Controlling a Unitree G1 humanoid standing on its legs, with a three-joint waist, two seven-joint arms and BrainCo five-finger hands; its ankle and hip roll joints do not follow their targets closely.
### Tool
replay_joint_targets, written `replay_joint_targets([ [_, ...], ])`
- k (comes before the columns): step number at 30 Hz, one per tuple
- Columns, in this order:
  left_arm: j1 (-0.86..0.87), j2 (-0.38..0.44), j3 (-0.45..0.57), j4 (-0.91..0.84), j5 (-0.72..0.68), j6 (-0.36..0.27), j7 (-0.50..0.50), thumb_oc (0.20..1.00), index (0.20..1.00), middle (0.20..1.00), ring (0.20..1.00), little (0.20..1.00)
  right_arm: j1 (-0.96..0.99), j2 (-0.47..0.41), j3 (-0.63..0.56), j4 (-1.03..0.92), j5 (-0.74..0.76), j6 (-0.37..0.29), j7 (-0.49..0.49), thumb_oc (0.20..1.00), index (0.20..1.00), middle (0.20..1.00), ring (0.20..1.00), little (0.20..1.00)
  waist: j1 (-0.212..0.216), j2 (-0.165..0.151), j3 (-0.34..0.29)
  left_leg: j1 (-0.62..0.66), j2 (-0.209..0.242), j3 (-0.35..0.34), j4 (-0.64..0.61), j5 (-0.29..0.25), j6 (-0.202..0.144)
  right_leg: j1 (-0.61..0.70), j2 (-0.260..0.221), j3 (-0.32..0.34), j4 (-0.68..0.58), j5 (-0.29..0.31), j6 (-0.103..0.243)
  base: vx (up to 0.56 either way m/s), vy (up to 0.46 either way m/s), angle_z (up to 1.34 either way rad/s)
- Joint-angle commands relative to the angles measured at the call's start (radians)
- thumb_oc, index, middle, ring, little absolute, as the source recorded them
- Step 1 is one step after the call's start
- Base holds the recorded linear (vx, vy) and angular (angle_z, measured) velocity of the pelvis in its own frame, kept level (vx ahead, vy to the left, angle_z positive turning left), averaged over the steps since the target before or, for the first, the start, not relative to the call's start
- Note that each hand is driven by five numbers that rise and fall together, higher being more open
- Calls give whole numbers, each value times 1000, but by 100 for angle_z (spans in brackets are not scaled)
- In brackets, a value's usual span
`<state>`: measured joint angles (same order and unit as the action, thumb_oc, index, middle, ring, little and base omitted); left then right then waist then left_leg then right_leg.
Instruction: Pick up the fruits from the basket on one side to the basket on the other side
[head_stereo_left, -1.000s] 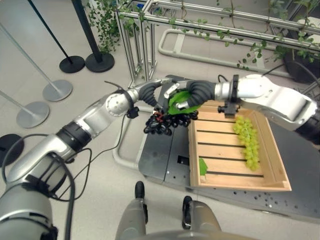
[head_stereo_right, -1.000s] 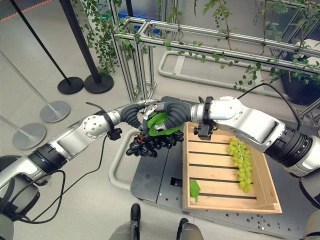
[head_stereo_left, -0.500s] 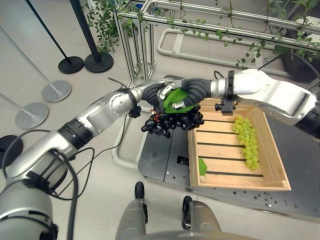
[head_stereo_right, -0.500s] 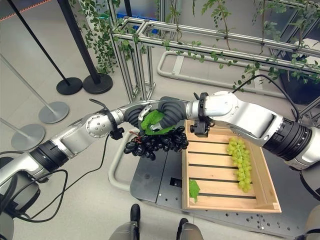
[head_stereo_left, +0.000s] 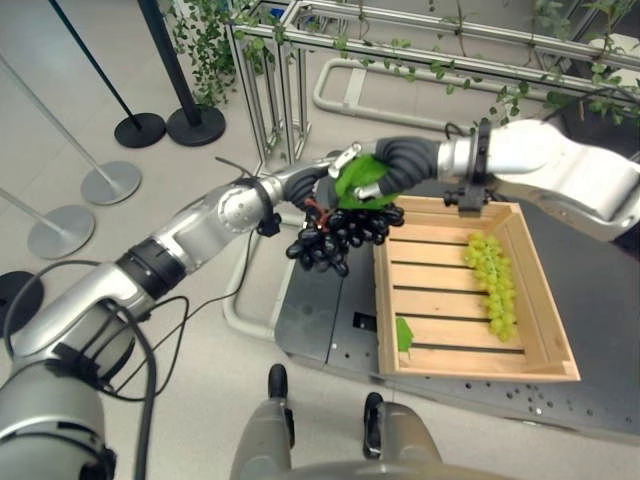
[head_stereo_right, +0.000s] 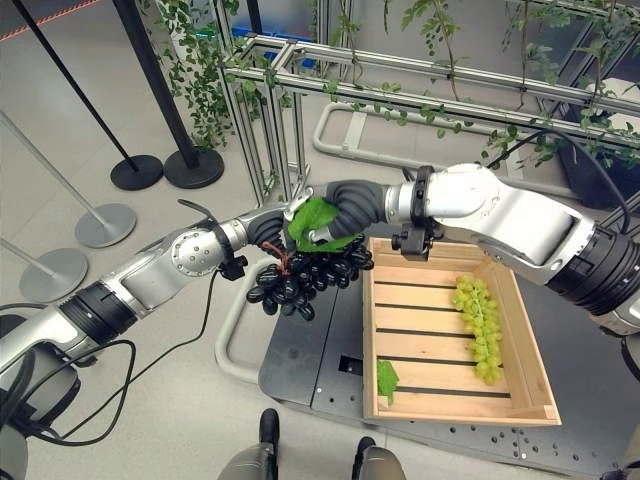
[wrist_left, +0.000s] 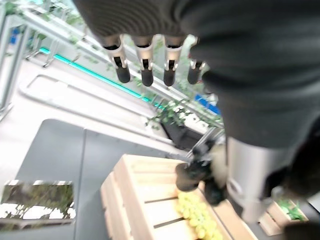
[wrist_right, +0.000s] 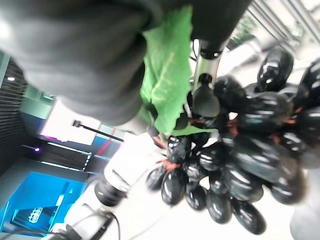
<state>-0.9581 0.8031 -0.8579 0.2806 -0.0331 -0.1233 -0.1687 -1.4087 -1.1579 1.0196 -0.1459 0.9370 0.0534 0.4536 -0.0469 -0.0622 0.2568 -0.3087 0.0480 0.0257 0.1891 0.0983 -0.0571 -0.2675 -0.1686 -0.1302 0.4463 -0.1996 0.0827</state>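
My right robot hand (head_stereo_right: 335, 212) is clamped on the dark grape bunch (head_stereo_right: 300, 275) at its leafy top, just beside the wooden crate (head_stereo_right: 445, 345); my left robot hand (wrist_left: 150, 65) is relaxed. Soft, floppy fruit bruises easily, so the stem is safest.

The grapes (head_stereo_right: 300, 275) hanging in a bunch are glossy black, on reddish-brown stems, with a bright green leaf (head_stereo_right: 318, 222) at the top. The second bunch of grapes (head_stereo_right: 478, 330) is pale yellow-green (almost lime), and it lies in a crate (head_stereo_right: 538, 400) of light, unpainted wood with slatted boards. A small green leaf (head_stereo_right: 387, 378) sits on the crate's slats. The platform (head_stereo_right: 300, 360) under the crate is dark grey. The right hand (head_stereo_right: 340, 212) and the left hand (wrist_left: 145, 70) have silver fingers with dark tips and black ribbed covers. The floor (head_stereo_right: 120, 400) is pale beige. The stands (head_stereo_right: 140, 170) have black or grey poles and round black or grey bases.
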Motion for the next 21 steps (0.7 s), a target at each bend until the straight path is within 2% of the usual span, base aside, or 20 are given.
replay_joint_targets([
  [1, 111, -37, 145, -23, -107, -51, 65, 1000, 1000, 1000, 1000, 1000, -76, -12, -90, 14, 101, -108, -51, 200, 200, 200, 200, 200, -11, -36, -72, 3, 22, -51, 145, -220, -52, 43, -31, 29, -164, 73, 75, 0, 0, 0],
  [4, 163, -80, 194, -37, -130, -58, 92, 1000, 1000, 1000, 1000, 1000, -61, -12, -112, 23, 95, -113, -61, 200, 200, 200, 200, 200, -9, -38, -73, 2, 21, -51, 146, -221, -51, 44, -30, 29, -166, 74, 74, 0, 0, 0],
  [5, 200, -127, 233, -53, -149, -67, 122, 1000, 1000, 1000, 1000, 1000, -49, -10, -131, 33, 85, -121, -71, 200, 200, 200, 200, 200, -6, -40, -73, 1, 19, -53, 146, -222, -49, 45, -31, 27, -167, 74, 73, 0, 0, 0],
  [12, 244, -245, 280, -149, -249, -99, 169, 1000, 1000, 1000, 1000, 1000, -56, 28, -123, 52, 99, -124, -88, 200, 200, 200, 200, 200, 1, -46, -74, 3, 17, -55, 135, -220, -47, 47, -31, 23, -174, 77, 74, 0, 0, 0],
  [18, 242, -320, 312, -149, -279, -113, 242, 1000, 1000, 1000, 1000, 1000, -47, 84, -112, 45, 114, -124, -99, 200, 200, 200, 200, 200, 2, -47, -70, 3, 16, -55, 138, -221, -43, 47, -31, 26, -172, 77, 71, 0, 0, 0],
  [21, 250, -324, 326, -161, -291, -118, 257, 1000, 1000, 1000, 1000, 1000, -57, 95, -95, 50, 113, -119, -100, 200, 200, 200, 200, 200, 5, -46, -67, 2, 17, -53, 141, -222, -43, 45, -32, 25, -170, 77, 70, 0, 0, 0],
])
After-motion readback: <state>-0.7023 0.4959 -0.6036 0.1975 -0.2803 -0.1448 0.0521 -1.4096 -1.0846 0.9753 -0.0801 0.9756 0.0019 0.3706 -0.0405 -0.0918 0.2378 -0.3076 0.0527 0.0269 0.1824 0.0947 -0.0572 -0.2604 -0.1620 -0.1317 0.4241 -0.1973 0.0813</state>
